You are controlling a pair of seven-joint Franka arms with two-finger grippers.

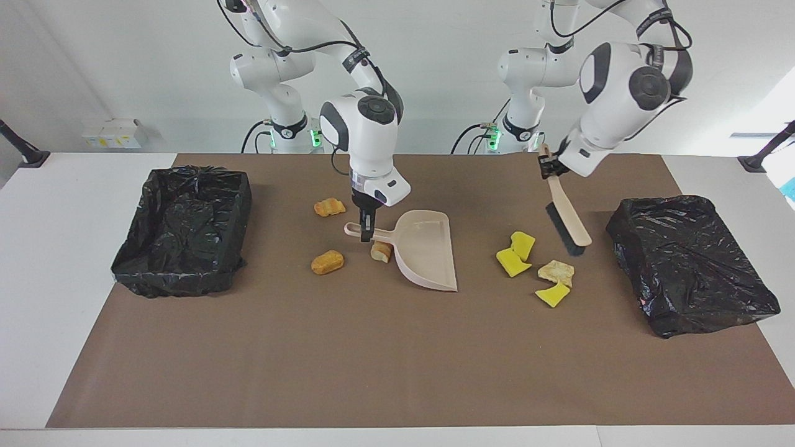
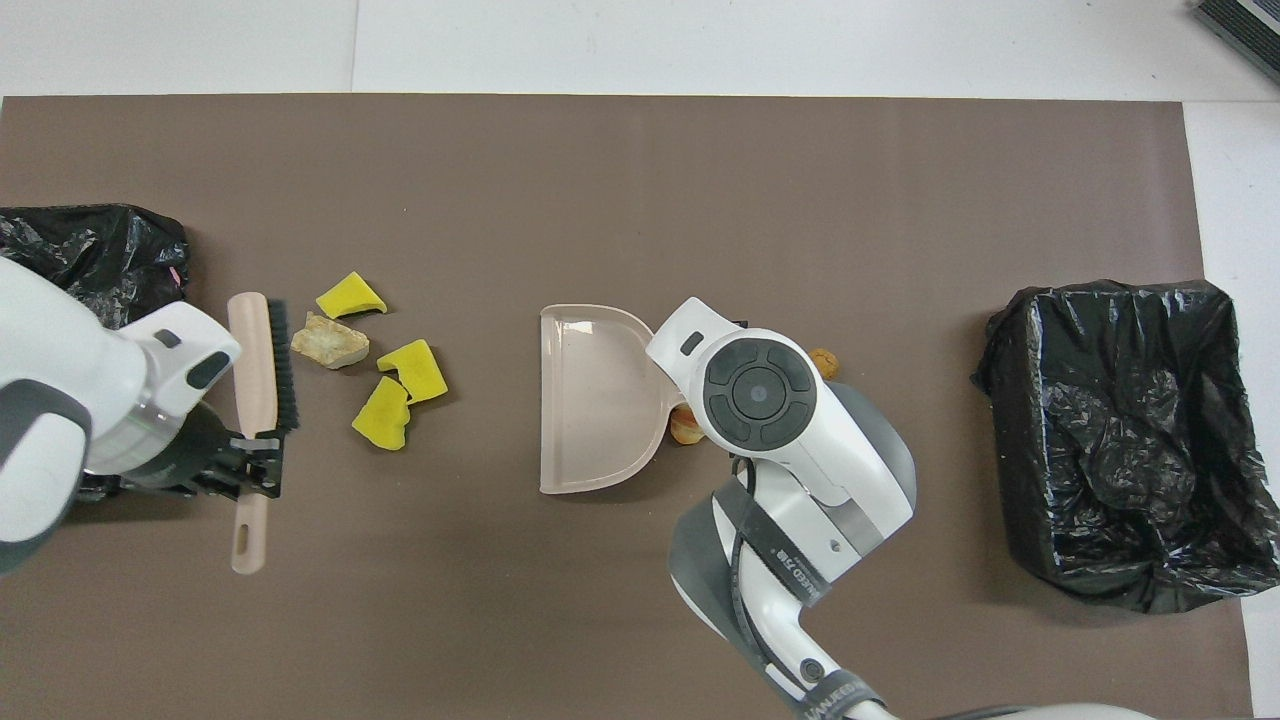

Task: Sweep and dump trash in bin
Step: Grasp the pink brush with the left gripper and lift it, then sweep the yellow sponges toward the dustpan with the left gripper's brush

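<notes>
My right gripper [image 1: 366, 234] is shut on the handle of the beige dustpan [image 1: 428, 254], whose mouth faces the yellow trash. In the overhead view the wrist hides that grip; the dustpan [image 2: 590, 400] shows. My left gripper [image 1: 549, 166] is shut on the brush [image 1: 566, 217], which slants down beside the trash on the left arm's side. Three yellow wedges [image 1: 512, 263] and a tan lump [image 1: 556, 271] lie together. Three orange-tan lumps [image 1: 327, 262] lie around the dustpan's handle. The open black-lined bin [image 1: 186, 230] stands at the right arm's end.
A second black-bagged box [image 1: 689, 261] sits at the left arm's end, close to the brush [image 2: 255, 370]. A brown mat [image 1: 372, 360] covers the table, with bare room toward the edge farthest from the robots.
</notes>
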